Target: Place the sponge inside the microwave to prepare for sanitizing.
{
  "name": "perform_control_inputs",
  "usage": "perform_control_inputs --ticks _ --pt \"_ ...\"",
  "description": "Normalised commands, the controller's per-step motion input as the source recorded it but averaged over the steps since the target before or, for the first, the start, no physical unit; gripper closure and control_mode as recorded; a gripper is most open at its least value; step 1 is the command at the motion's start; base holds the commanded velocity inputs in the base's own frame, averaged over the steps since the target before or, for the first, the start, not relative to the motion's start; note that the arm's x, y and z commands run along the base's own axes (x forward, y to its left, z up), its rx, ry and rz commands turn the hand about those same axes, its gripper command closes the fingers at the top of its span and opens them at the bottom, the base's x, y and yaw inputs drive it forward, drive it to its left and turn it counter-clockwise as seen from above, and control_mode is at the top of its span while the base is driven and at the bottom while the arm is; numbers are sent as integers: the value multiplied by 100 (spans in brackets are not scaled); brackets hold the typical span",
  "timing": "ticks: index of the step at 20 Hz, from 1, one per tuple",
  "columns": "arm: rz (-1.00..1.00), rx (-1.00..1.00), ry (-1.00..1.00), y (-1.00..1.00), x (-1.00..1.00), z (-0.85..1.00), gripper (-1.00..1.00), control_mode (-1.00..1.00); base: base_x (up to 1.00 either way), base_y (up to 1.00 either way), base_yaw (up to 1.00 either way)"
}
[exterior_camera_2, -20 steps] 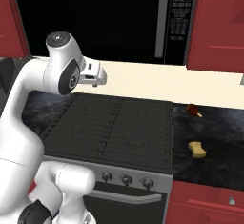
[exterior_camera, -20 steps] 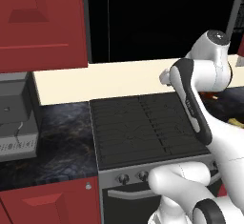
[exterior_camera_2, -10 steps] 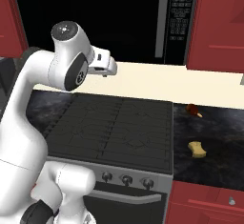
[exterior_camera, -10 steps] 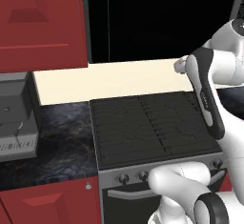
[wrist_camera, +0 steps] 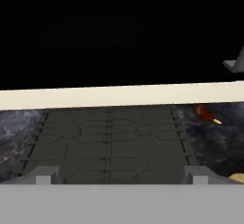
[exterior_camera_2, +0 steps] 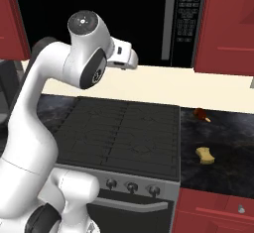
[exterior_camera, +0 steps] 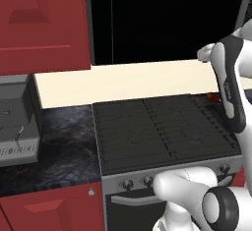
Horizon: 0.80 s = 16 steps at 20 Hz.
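Lying on counter, sponge (exterior_camera_2: 204,154) sits far below fingers (wrist_camera: 43,175).

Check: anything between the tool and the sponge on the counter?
Nothing visible. The open tool is up over the stove; the sponge lies on the dark counter right of it, apart from a small red-brown item further back. The microwave door looks shut.

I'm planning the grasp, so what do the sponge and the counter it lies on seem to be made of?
The sponge looks like soft yellow foam: matte, with rounded, pinched edges, though it is too small to show pores. The counter looks like polished dark stone, black with pale marbled veining; since this is rendered, that is only the look.
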Motion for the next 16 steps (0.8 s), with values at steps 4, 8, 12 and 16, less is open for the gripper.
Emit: perform_control_inputs --ticks 4,8,12,16 --pt "-1 5 -18 -44 0 30 -100 -100 0 0 0" --pt "0 4 -19 -48 0 27 -100 -100 0 0 0" --pt "0 2 -13 -46 3 20 -100 -100 0 0 0" --pt "-5 0 0 -44 18 23 -100 -100 0 0 0"
